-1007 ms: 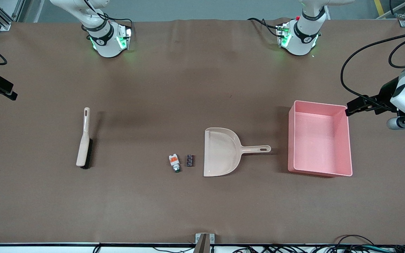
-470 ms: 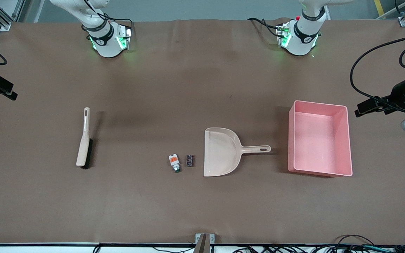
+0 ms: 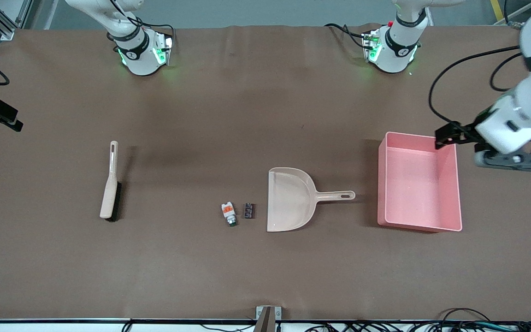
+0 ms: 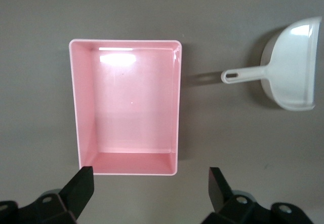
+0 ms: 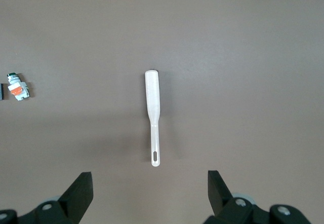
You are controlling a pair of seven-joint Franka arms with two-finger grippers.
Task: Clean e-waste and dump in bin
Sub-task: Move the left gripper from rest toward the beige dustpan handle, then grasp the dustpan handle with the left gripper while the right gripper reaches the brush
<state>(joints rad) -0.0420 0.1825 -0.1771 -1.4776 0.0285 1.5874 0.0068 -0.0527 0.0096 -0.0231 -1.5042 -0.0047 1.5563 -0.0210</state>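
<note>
The e-waste lies on the brown table: a white-and-orange component (image 3: 228, 214) and a small dark chip (image 3: 249, 210) beside it. Both are close to the open mouth of the beige dustpan (image 3: 291, 199). The pink bin (image 3: 420, 184) stands past the dustpan's handle, toward the left arm's end. My left gripper (image 3: 510, 160) hangs open and empty above the table just beside the bin; its wrist view shows the bin (image 4: 83, 107) and the dustpan (image 4: 293, 67). My right gripper (image 5: 149, 181) is open and empty, high over the brush (image 5: 153, 117); the component (image 5: 16, 88) shows there too.
A beige brush (image 3: 109, 184) with dark bristles lies toward the right arm's end of the table, its handle pointing toward the robots' bases. Cables hang from the left arm above the bin's corner.
The left arm swung out toward its end of the table, then back in to the bin's edge. The right arm, the brush, the dustpan and the e-waste have not moved.
</note>
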